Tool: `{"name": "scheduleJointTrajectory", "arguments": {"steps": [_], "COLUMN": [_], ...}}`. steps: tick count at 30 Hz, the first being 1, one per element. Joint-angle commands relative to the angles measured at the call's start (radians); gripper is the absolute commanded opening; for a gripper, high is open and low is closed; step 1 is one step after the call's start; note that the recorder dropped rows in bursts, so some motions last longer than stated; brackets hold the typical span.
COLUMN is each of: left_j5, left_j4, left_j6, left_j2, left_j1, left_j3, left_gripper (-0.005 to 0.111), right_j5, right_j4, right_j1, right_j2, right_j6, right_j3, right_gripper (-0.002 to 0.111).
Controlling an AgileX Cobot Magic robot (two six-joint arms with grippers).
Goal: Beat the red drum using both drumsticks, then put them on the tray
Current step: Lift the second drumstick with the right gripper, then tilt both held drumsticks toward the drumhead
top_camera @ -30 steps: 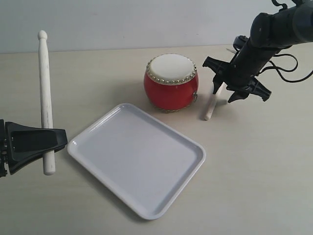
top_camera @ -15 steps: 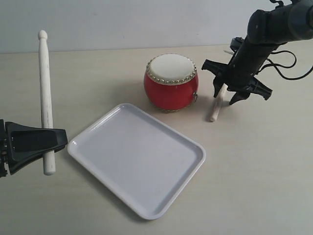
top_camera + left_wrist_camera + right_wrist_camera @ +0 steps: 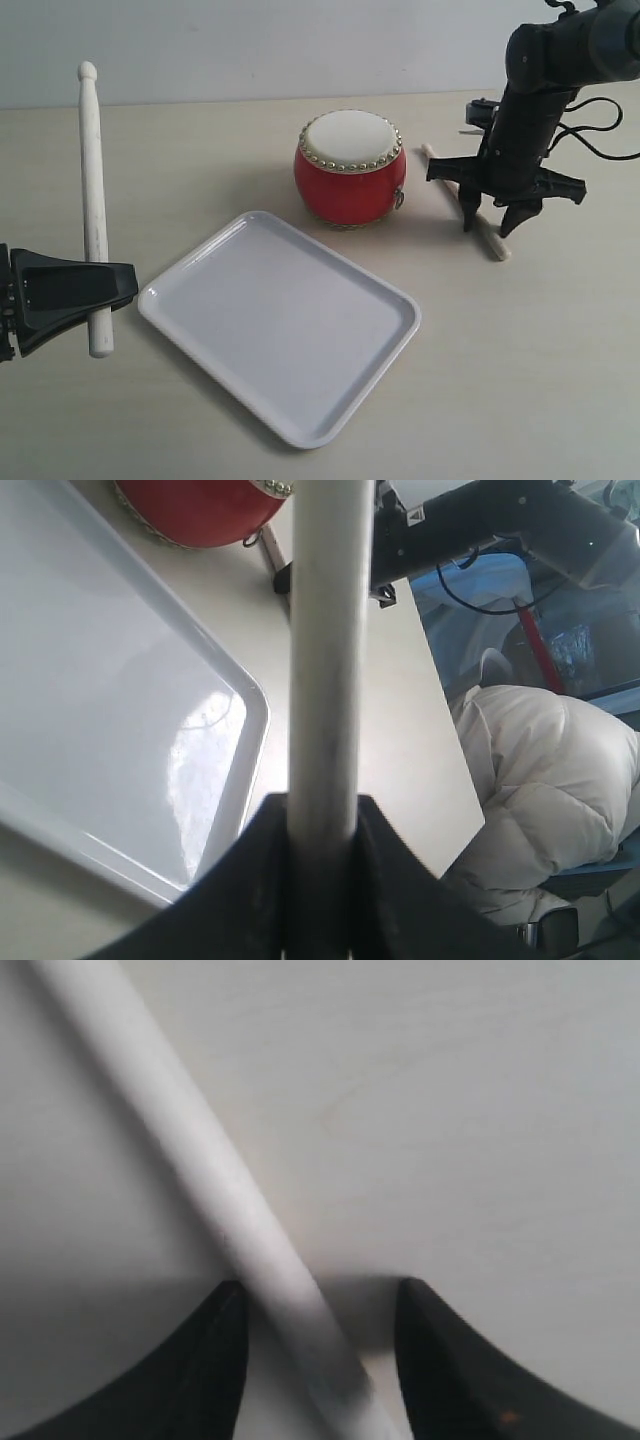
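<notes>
1. the left gripper (image 3: 99,286) is held up high at the near left edge of the table (image 3: 530,380), its jaws pinched narrow on the first drumstick (image 3: 93,170).
2. that stick stands almost upright, rounded tip high and butt end hanging just under the jaws, left of the tray (image 3: 152,300) and clear of it.
3. the left wrist view backs it up: the black fingers (image 3: 400,880) hug the pale shaft on both sides, with the tray's glossy rim and the red drum beyond.
4. over to the right gripper (image 3: 488,222): it points straight down at the table, jaws spread wide.
5. the second drumstick (image 3: 496,245) lies flat on the table, right of the drum, running diagonally between those open jaws.
6. from the right wrist camera the shaft passes between the two fingertips, closer to one; whether it touches that one cannot be told, and it is not clamped.
7. the red drum (image 3: 350,188) stands upright, cream skin up, just behind the tray's far edge, near the middle of the table.
8. the white tray lies flat and angled in front of the drum, between the two arms.
</notes>
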Motion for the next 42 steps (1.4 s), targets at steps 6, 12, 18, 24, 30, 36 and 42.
{"name": "scheduleJointTrajectory", "arguments": {"steps": [6,12,18,24,30,36,42], "left_j5": [0.016,0.016,0.016,0.016,0.016,-0.063,-0.132], "left_j4": [-0.018,-0.018,-0.018,-0.018,-0.009,0.283,0.785], "left_j6": [-0.001,0.001,0.001,0.004,0.004,-0.201,-0.571], "left_j2": [-0.004,-0.004,-0.004,-0.004,-0.004,-0.004,0.053], "left_j1": [0.003,0.003,0.003,0.003,0.003,0.003,0.003], "left_j3": [-0.004,-0.004,-0.004,-0.004,-0.015,-0.188,-0.493], "left_gripper": [0.0,0.0,0.0,0.0,0.0,0.0,0.0], "right_j5": [0.034,0.034,0.034,0.034,0.081,0.146,0.291], "right_j4": [-0.044,-0.075,-0.094,-0.092,-0.118,-0.102,0.0], "right_j1": [-0.003,-0.003,-0.003,-0.003,-0.019,-0.05,-0.05], "right_j2": [-0.003,-0.003,-0.003,-0.003,-0.03,-0.188,-0.358], "right_j6": [-0.132,-0.242,-0.39,-0.435,-0.328,-0.368,-0.544], "right_j3": [-0.009,-0.009,-0.009,-0.009,-0.009,-0.009,-0.007], "right_gripper": [0.033,0.032,0.032,0.007,0.0,0.0,0.0]}}
